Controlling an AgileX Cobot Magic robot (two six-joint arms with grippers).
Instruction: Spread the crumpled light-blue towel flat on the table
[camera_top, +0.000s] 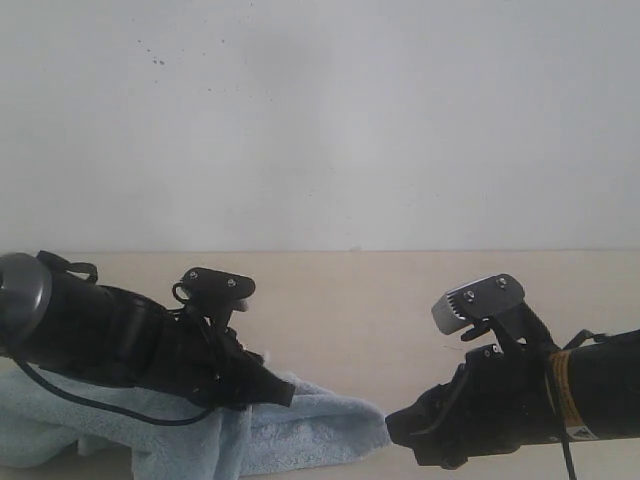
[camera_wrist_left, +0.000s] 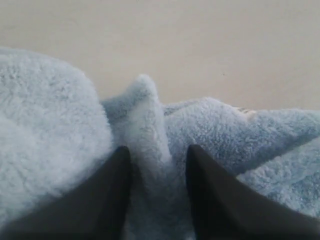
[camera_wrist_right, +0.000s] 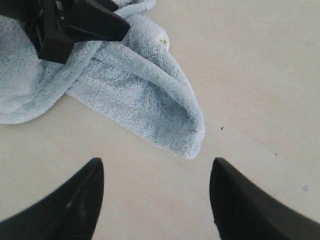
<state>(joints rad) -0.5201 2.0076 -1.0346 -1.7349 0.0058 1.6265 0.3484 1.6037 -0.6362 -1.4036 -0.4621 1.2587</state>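
The pale-blue towel (camera_top: 310, 432) lies crumpled on the beige table (camera_top: 350, 300) at the front left. My left gripper (camera_top: 286, 392) rests low on it. In the left wrist view its two dark fingers (camera_wrist_left: 112, 195) pinch a raised fold of the towel (camera_wrist_left: 147, 125), which fills the narrow gap of the left gripper (camera_wrist_left: 157, 150). My right gripper (camera_top: 397, 425) sits just right of the towel's folded end. In the right wrist view the right gripper (camera_wrist_right: 157, 162) is open over bare table, a little short of the towel's tip (camera_wrist_right: 192, 145). A small white label (camera_wrist_right: 163, 42) shows on the towel.
A plain off-white wall (camera_top: 320, 120) rises behind the table's far edge. Bare tabletop (camera_wrist_right: 260, 75) stretches to the right of and behind the towel. The left arm's black body (camera_top: 90, 325) hangs over the towel's left part.
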